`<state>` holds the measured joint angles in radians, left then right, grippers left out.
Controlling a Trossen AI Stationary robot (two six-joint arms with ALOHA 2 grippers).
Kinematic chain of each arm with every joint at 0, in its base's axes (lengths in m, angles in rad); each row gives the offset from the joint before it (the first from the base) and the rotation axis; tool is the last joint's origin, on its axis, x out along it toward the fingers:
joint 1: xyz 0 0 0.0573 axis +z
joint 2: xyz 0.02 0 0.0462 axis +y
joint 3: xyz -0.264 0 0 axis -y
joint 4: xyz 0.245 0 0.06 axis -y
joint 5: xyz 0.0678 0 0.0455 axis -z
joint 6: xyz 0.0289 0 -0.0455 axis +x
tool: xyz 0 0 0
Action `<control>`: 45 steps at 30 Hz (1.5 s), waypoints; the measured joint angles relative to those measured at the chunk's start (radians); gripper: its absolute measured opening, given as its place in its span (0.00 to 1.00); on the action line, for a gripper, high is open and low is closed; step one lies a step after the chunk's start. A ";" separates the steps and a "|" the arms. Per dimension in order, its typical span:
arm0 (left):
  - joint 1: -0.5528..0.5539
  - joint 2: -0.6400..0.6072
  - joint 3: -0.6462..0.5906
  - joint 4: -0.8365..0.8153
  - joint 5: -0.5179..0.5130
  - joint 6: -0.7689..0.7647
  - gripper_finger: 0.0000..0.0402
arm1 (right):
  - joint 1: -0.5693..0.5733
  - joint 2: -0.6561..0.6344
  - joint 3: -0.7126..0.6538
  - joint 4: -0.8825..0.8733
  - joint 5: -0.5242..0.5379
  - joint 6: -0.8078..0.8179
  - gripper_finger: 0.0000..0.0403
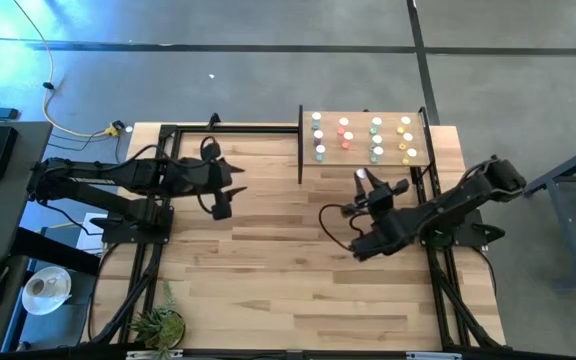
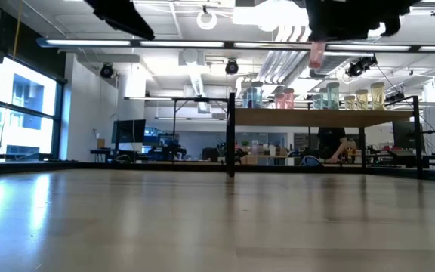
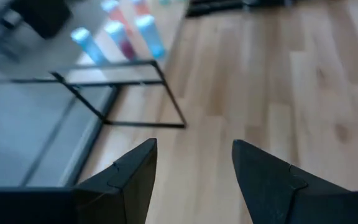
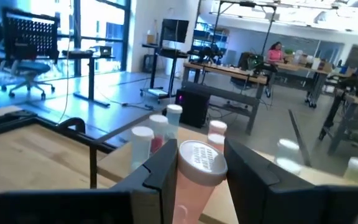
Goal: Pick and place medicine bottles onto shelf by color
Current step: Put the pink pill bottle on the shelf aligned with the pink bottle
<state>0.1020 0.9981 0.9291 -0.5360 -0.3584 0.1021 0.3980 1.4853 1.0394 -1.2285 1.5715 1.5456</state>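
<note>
I'm carrying a pink bottle (image 4: 199,171), pinched in the right gripper's (image 1: 366,180) fingers, toward the shelf (image 1: 368,160). Next I'm probably lining it up with the pink column. The left gripper (image 3: 194,171) is moving over the worktop (image 1: 268,250), fingers spread.

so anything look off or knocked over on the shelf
Nothing stands out. The bottles on the shelf stand upright in colour columns, and the right gripper holds a pink bottle upright near it.
</note>
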 joint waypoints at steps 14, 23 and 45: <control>0.121 0.000 0.000 0.266 -0.308 0.192 0.50 | -0.092 0.006 -0.086 0.207 0.000 -0.078 0.25; 0.321 0.001 0.000 0.272 -0.262 0.189 0.50 | -0.223 0.006 0.016 0.246 -0.012 -0.217 0.25; 0.442 0.005 0.000 0.264 -0.138 0.172 0.50 | -0.377 0.084 0.042 0.508 -0.108 -0.622 0.25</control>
<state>0.5438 1.0031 0.9291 -0.2718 -0.4965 0.2740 0.0214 1.5690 1.0809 -0.7201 1.4639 0.9235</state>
